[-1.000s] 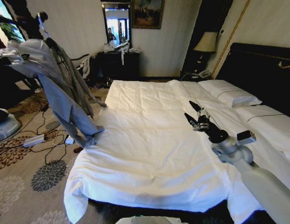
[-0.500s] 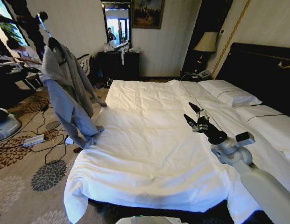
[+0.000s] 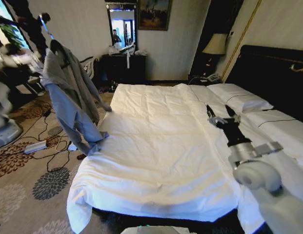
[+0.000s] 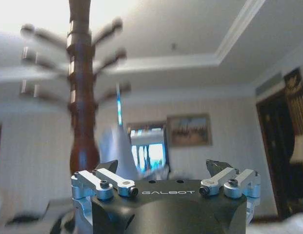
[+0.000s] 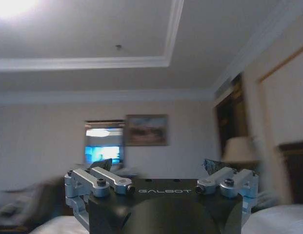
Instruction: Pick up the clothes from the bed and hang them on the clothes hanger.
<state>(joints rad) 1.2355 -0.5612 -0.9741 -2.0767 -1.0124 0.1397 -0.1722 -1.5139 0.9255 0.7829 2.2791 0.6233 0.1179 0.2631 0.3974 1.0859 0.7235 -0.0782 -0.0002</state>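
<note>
The light-grey shirt (image 3: pixel 68 92) hangs from a dark wooden coat stand (image 4: pixel 80 97) at the left of the bed (image 3: pixel 156 146), draped from its top with the sleeves trailing down to the duvet's near-left edge. The clothes hanger itself is hidden under the fabric. The right gripper (image 3: pixel 220 115) hovers above the bed's right side near the white pillows (image 3: pixel 239 100), its fingers spread wide and holding nothing. In the left wrist view the left gripper (image 4: pixel 168 170) is also spread wide and empty, pointing up beside the coat stand.
</note>
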